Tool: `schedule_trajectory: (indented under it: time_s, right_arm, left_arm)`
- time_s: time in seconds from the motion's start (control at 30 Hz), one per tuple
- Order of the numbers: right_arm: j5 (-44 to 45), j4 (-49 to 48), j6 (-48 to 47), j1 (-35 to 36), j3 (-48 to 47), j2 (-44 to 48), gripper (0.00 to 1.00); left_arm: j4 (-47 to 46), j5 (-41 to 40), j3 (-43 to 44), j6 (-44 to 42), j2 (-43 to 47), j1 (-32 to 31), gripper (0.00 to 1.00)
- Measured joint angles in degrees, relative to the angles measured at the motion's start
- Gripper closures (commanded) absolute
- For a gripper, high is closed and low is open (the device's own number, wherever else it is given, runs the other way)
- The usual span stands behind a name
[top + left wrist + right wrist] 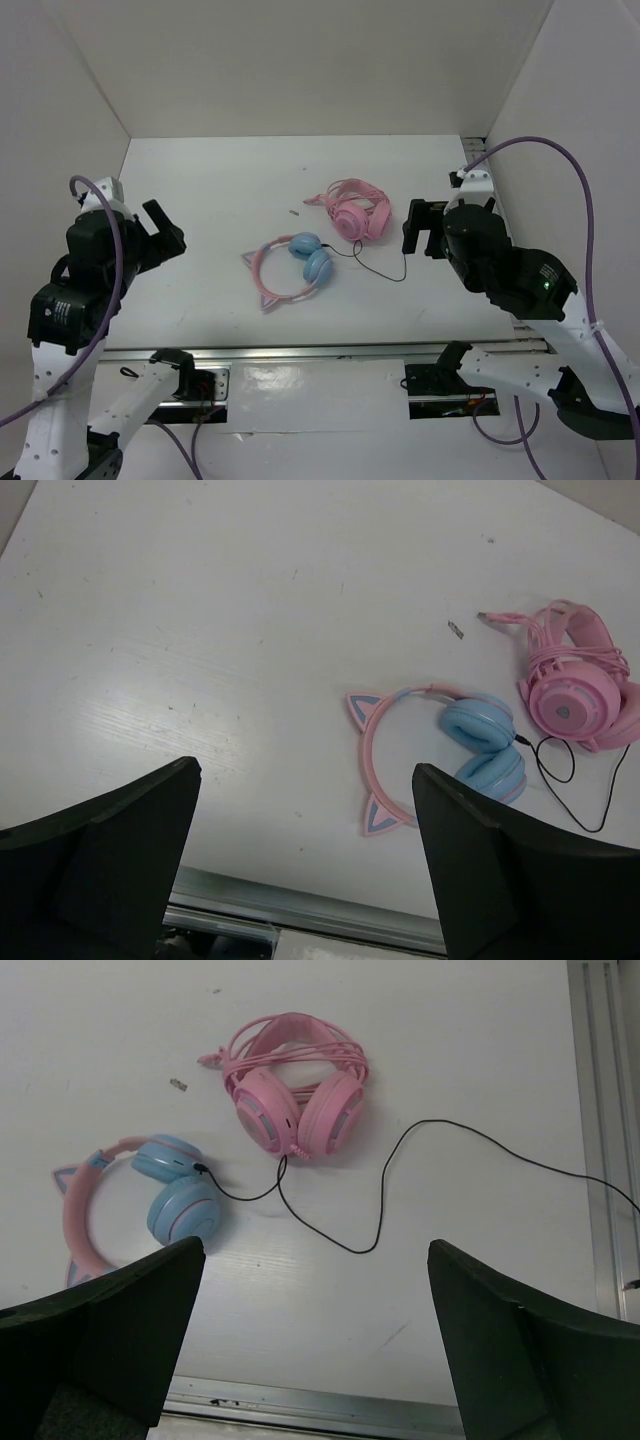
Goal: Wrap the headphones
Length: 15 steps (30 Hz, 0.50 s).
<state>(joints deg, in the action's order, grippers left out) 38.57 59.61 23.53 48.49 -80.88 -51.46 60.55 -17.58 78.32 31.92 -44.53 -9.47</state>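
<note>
The headphones point(292, 264) lie flat mid-table point(200, 180), just near-left of the pink headphones point(356, 212). The left gripper point(165, 230) and right gripper point(424, 228) hover spread wide, holding nothing. Only the right wrist view shows the black cable point(380, 1215) trailing far rightward, where the overhead view hides it behind the arm.

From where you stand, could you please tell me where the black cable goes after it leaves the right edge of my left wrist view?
Observer: In the right wrist view the black cable leaves the blue headphones, loops back, then crosses a metal rail and runs out of frame.
Operator: Thank you. Is the right gripper anywhere near it?
Observer: Yes. In the top view the cable disappears beneath the right gripper, whose fingers are open and hold nothing.
</note>
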Motion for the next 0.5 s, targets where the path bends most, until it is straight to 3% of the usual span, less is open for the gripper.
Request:
schedule_trajectory:
  time_s: [0.23,0.37,0.5]
  right_arm:
    - [-0.4,-1.0,0.0,0.0,0.4,0.6,0.0]
    - [-3.1,-5.6,-0.2,0.0,3.8,2.7,0.0]
    - [-5.0,-8.8,-0.3,0.0,6.6,3.5,0.0]
  left_arm:
    - [-2.8,4.1,-4.1,-0.3,1.2,-0.5,0.0]
    - [-7.2,10.1,-10.5,-0.1,0.5,-0.6,0.0]
    - [-14.3,15.5,-19.3,3.2,-5.9,-3.5,0.0]
